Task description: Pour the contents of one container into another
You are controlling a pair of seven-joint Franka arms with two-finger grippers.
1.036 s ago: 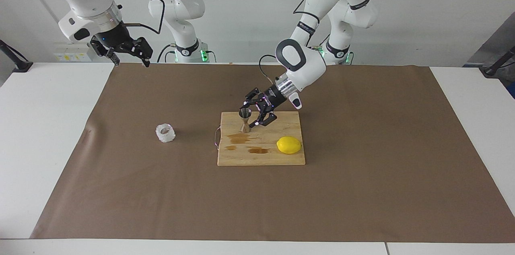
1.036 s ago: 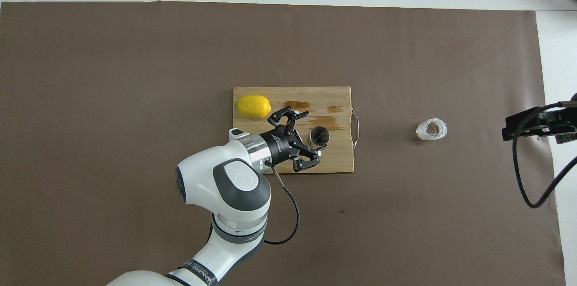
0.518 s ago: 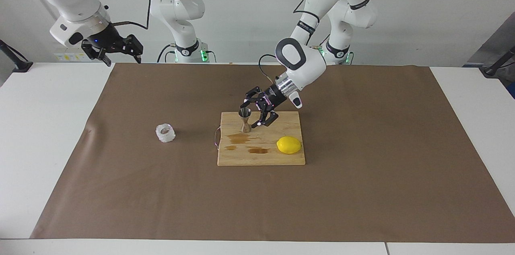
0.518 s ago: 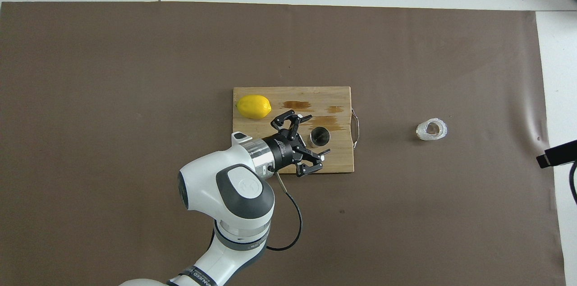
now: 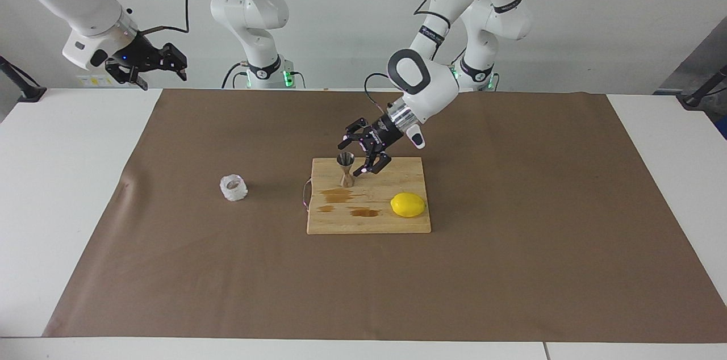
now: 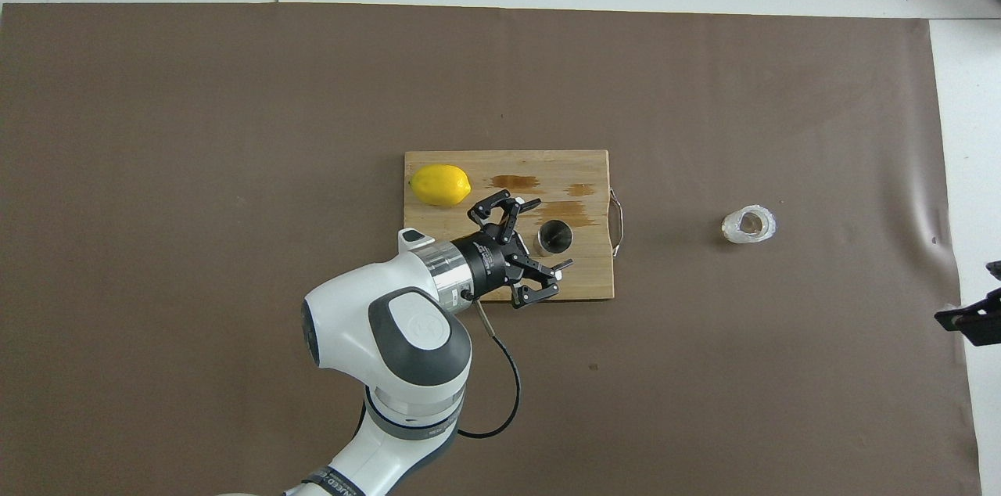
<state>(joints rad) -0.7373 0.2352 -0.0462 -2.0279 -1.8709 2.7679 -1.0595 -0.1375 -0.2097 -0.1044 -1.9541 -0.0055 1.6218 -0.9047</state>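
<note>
On the wooden board [image 5: 397, 224] at the middle of the table stands the steel jigger [image 5: 346, 169], upright, near the board's edge nearer the robots and toward its handle end. Just beside it, toward the left arm's end of the table, hangs the left end effector [image 5: 361, 159], slightly above the board with its fingers spread apart and nothing between them; in the overhead view the jigger [image 6: 553, 236] sits just ahead of the gap between the fingertips of the left end effector [image 6: 549, 234], apart from both. Dark wet stains mark the board farther from the robots than the jigger, and a lemon [image 5: 408, 204] lies on the board toward the left arm's end. Well apart from the board, toward the right arm's end, the glass cup [image 5: 233, 188] rests upright on the brown mat [image 5: 511, 269]. Raised high over the table's edge at that end, far from the cup, the right end effector [image 5: 156, 73] waits with fingers apart and empty.
</note>
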